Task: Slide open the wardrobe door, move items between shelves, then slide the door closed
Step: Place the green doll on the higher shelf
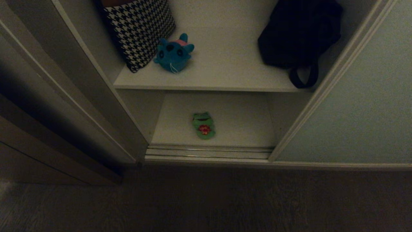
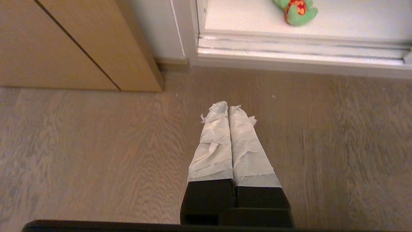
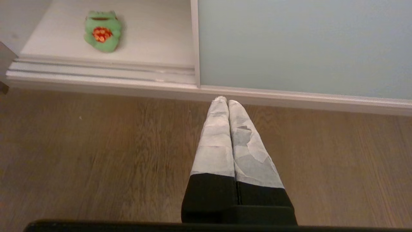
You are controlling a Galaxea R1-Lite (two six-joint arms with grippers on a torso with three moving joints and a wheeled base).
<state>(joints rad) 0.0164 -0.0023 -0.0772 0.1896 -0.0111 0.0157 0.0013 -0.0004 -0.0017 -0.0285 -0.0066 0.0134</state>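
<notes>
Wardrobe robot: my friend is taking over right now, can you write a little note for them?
Left gripper: shut, empty, over the floor.
Right gripper: shut, empty, near the door's bottom rail.
Sliding wardrobe door: open, slid right.
Teal-blue plush: upper shelf, beside the houndstooth cushion.
Green plush: lower shelf.
Left: possibly more moving; close door.
</notes>
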